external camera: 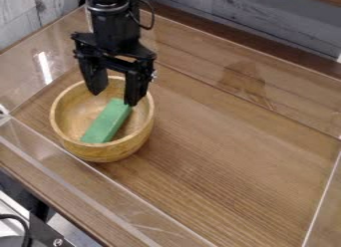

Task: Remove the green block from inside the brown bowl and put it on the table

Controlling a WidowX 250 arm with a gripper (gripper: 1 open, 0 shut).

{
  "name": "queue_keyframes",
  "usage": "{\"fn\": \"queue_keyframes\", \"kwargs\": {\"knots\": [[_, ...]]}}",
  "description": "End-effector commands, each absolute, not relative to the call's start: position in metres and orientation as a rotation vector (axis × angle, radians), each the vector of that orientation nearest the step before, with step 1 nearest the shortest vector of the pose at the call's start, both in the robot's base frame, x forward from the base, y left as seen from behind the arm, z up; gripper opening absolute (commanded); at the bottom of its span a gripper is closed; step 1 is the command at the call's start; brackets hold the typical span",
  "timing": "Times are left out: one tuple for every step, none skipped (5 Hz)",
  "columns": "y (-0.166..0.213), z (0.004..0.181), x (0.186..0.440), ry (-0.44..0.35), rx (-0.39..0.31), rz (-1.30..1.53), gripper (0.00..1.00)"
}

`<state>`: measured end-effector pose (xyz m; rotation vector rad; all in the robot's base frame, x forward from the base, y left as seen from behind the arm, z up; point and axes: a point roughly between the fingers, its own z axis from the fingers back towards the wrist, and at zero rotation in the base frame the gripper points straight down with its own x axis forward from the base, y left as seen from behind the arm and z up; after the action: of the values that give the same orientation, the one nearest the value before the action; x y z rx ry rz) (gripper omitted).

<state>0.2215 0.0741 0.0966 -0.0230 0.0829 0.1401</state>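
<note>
The green block point(106, 123), a long flat bar, lies slanted inside the brown bowl point(70, 132), a round tan wooden bowl on the left of the table point(240, 141). My black gripper point(116, 90) hangs above the bowl's far rim, pointing down. Its two fingers stand wide apart with nothing between them. The right fingertip point(136, 94) hovers just over the block's upper end; I cannot tell if it touches. The left fingertip is over the bowl's far inner wall.
Low clear acrylic walls point(173, 206) border the tabletop on the near and left sides. A grey plank wall rises behind. The wood surface stretches to the right of the bowl.
</note>
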Motion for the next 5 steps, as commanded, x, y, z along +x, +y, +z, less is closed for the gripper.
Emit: {"fn": "queue_keyframes", "kwargs": {"knots": [[0.0792,0.1007,0.2243,0.059,-0.021,0.155,1.00],[0.0814,0.0992,0.2238,0.063,-0.027,0.164,1.00],[0.0832,0.0980,0.2233,0.068,-0.035,0.171,1.00],[0.0847,0.0971,0.2227,0.072,-0.043,0.180,1.00],[0.0859,0.0962,0.2222,0.076,-0.052,0.185,1.00]]}}
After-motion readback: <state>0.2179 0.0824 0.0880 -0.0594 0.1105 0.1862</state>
